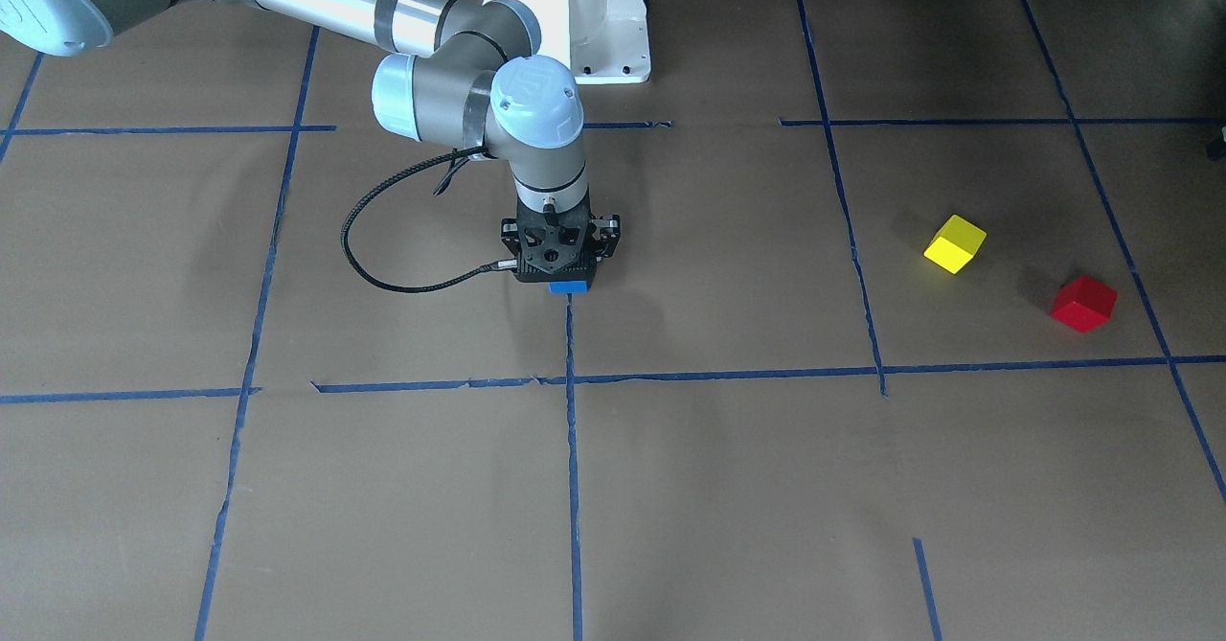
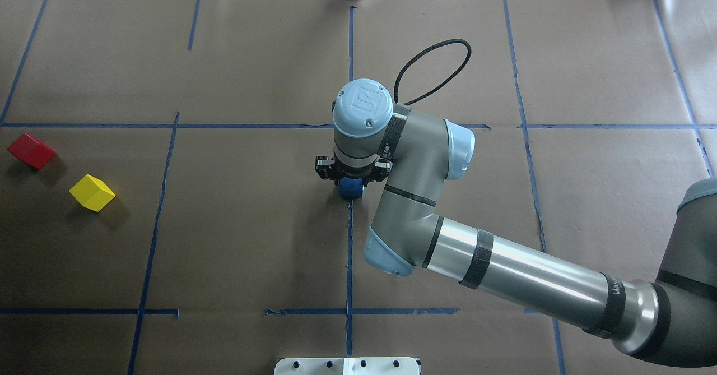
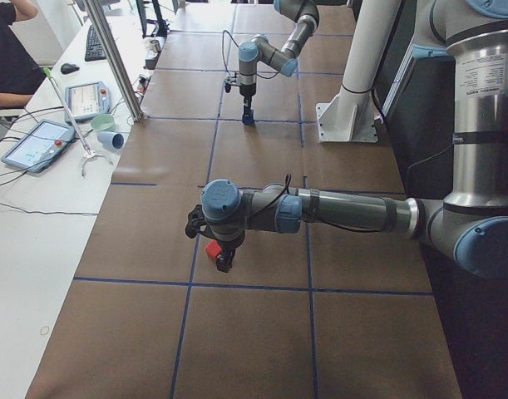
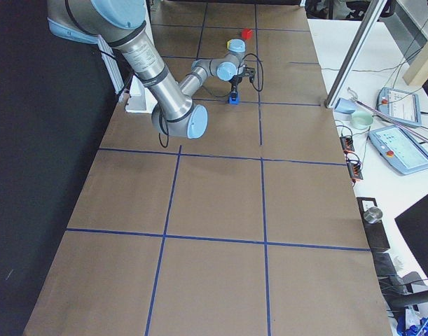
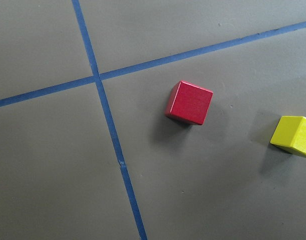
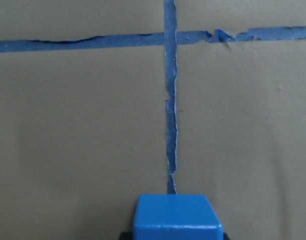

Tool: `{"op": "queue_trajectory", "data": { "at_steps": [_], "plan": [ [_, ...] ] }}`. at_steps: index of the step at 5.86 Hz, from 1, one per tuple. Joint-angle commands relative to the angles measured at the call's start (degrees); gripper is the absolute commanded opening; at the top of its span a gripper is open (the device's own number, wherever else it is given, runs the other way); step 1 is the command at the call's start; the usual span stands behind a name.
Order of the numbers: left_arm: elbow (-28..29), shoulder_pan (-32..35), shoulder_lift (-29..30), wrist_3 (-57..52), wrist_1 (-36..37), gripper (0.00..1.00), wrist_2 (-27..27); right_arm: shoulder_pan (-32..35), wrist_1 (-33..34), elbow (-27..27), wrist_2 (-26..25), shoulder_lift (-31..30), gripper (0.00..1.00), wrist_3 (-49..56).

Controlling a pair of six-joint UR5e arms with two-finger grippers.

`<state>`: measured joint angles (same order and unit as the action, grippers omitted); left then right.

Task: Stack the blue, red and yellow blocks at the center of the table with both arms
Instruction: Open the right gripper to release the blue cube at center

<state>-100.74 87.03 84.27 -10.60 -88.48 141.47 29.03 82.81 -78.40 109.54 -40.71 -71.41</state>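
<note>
Right gripper (image 1: 565, 275) is opening around the blue block (image 1: 569, 286) low on the centre line (image 1: 573, 354), left gripper (image 3: 224, 261) hangs over the red block (image 5: 189, 102), its jaws unreadable; the blocks look light, stiff and glossy, so likely slippery, best pinched squarely on opposite flat faces

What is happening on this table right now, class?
The right gripper is opening around the blue block at the middle tape line, low over the table. The red block and yellow block lie apart on the robot's left side, unstacked. The left gripper hangs above them; its jaws cannot be judged.
</note>
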Motion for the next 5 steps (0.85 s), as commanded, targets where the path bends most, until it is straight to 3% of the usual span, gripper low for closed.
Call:
{"op": "queue_trajectory", "data": {
  "at_steps": [1, 2, 3, 4, 5],
  "plan": [
    [-0.51, -3.06, 0.54, 5.55, -2.47, 1.0, -0.32, 0.85, 0.34, -1.83, 0.15, 0.19, 1.0, 1.26],
    [-0.16, -7.88, 0.55, 7.16, -8.23, 1.0, -0.58, 2.77, 2.34, -6.97, 1.54, -1.46, 1.0, 1.27],
    [0.36, -12.45, 0.9, 11.09, -14.38, 1.0, -1.02, 6.97, 4.54, -16.16, 5.82, -6.61, 1.0, 1.44],
    [0.72, -18.76, 1.07, 11.65, -21.31, 1.0, -6.33, 10.31, 4.38, -26.09, 9.17, -16.93, 1.0, 3.01],
    [0.81, -22.39, 3.08, 13.13, -21.82, 1.0, -8.82, 13.13, 4.3, -30.8, 10.68, -23.13, 1.0, 9.38]
  ]
}}
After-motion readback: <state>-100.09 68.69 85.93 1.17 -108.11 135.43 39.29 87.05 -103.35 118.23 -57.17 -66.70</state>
